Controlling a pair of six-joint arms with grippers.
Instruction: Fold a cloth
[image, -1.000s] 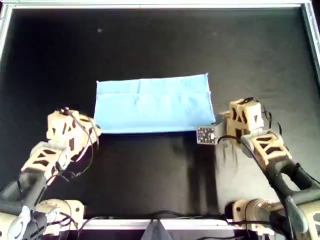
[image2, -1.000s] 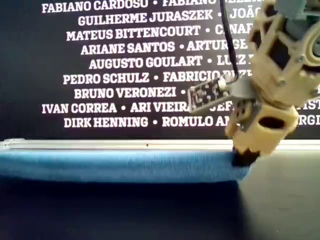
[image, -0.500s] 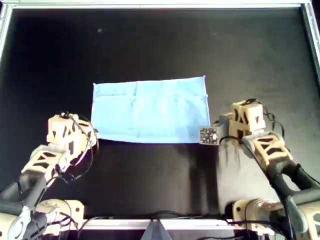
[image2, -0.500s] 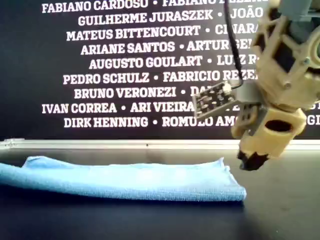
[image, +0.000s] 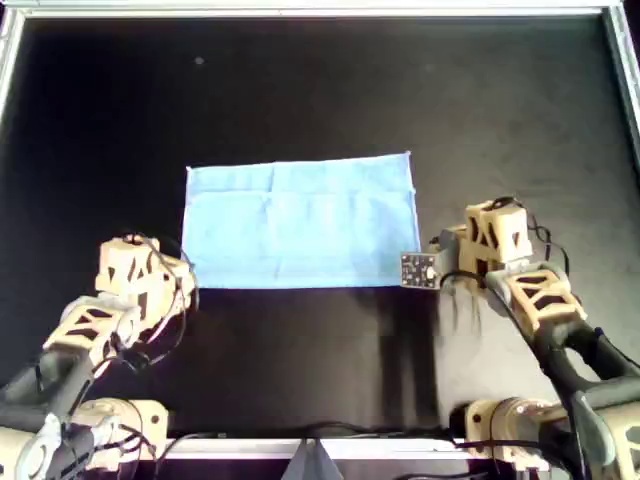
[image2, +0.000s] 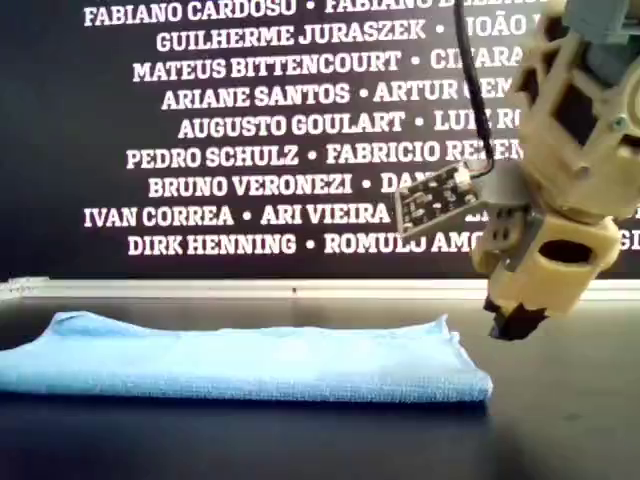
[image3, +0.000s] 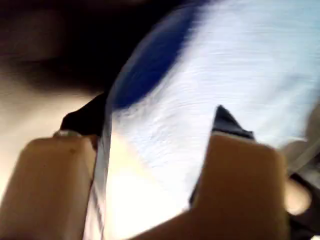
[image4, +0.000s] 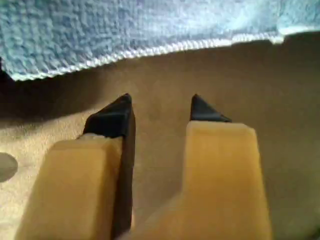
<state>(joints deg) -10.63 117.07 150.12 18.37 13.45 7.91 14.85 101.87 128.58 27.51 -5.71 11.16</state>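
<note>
The light blue cloth (image: 300, 222) lies flat on the black table as a wide folded rectangle, and also shows low in the exterior view (image2: 250, 360). My first gripper (image: 185, 278) is open beside the cloth's near corner at the overhead view's left. Its blurred wrist view shows the cloth (image3: 225, 65) past the spread jaws (image3: 155, 125). My second gripper (image: 438, 255) is open and empty just off the cloth's other near corner. It hovers a little above the table (image2: 515, 322). In its wrist view the cloth's hem (image4: 150, 30) lies ahead of the jaws (image4: 160, 107).
A metal rim (image: 300, 10) frames the black table. A small speckled marker board (image: 415, 270) sticks out from the second arm towards the cloth. A black wall with white names (image2: 250, 130) stands behind the table.
The cloth's near edge, held up one second ago, now lies flat. Both grippers have let go, and the second has drawn back from the cloth. The second gripper has risen slightly.
</note>
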